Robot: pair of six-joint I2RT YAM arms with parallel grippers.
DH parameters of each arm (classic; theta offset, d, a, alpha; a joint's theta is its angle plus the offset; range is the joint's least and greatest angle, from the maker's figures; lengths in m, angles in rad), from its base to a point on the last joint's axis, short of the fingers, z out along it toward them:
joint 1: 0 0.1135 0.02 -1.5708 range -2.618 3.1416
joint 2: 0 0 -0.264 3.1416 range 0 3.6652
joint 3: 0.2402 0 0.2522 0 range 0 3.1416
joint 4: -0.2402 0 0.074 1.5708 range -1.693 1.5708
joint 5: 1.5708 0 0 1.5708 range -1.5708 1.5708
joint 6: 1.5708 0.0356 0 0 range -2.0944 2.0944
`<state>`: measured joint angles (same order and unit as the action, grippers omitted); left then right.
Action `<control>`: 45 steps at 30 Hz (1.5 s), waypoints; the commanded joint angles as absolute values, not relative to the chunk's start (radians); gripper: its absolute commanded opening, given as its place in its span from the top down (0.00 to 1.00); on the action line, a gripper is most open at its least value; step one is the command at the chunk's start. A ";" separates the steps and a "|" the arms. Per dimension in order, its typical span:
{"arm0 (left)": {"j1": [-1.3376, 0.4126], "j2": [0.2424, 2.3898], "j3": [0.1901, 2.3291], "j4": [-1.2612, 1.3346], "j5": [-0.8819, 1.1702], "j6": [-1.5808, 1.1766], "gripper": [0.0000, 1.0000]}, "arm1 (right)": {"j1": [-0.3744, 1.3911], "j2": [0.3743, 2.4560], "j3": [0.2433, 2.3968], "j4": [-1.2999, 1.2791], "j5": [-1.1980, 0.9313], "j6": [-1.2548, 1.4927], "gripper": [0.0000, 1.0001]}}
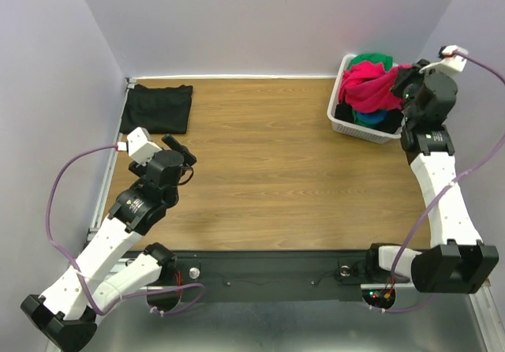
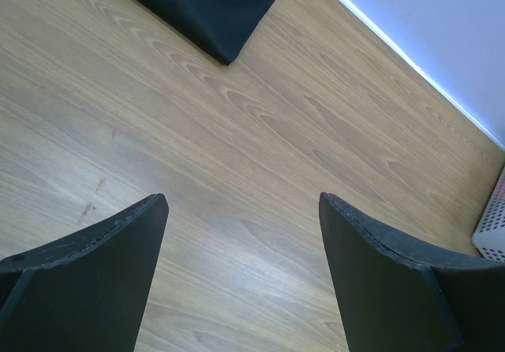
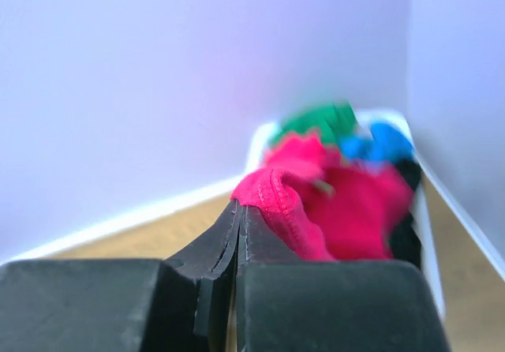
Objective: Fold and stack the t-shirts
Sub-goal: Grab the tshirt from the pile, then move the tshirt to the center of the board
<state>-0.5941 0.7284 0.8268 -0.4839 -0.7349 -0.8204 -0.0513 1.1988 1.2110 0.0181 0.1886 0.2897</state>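
A folded black t-shirt (image 1: 158,107) lies at the table's far left corner; its corner shows in the left wrist view (image 2: 213,5). The pinkish-red t-shirt (image 1: 371,84) lies on top of the white laundry basket (image 1: 359,131), above green (image 1: 371,58), blue (image 1: 371,118) and black ones. My right gripper (image 1: 404,84) is shut on a hem of the pinkish-red t-shirt (image 3: 276,198) at the basket's right side. My left gripper (image 1: 177,147) is open and empty above bare wood, near the black t-shirt; its fingers (image 2: 95,265) stand wide apart.
The basket stands at the far right corner against the back wall (image 1: 276,20). A white strip (image 1: 237,76) runs along the table's far edge. A side wall stands close on each side. Purple cables (image 1: 59,186) loop off both arms.
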 commanded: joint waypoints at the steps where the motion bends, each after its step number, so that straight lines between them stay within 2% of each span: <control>1: -0.595 0.712 0.871 -0.477 -0.765 -0.828 0.11 | -0.054 1.146 1.344 0.117 0.066 0.321 1.00; 7: -0.594 0.690 0.888 -0.488 -0.762 -0.821 0.11 | -0.054 1.213 1.659 0.095 -0.155 0.414 1.00; 17: -0.595 0.664 0.914 -0.486 -0.756 -0.801 0.11 | -0.052 1.548 2.292 0.077 -0.518 0.768 1.00; 20: -0.595 0.664 0.922 -0.482 -0.752 -0.799 0.11 | -0.051 1.633 2.422 0.092 -0.593 0.874 1.00; 26: -0.594 0.672 0.934 -0.462 -0.735 -0.793 0.11 | 0.021 1.643 2.416 0.196 -0.663 0.985 1.00; 35: -0.595 0.695 0.946 -0.463 -0.706 -0.788 0.11 | 0.374 1.678 2.341 0.193 -0.664 0.887 0.99; 41: -0.595 0.689 0.960 -0.492 -0.710 -0.796 0.11 | 0.587 1.767 2.396 0.124 -0.508 0.715 1.00; 45: -0.595 0.678 0.968 -0.495 -0.710 -0.801 0.11 | 0.638 1.819 2.441 0.118 -0.480 0.709 1.00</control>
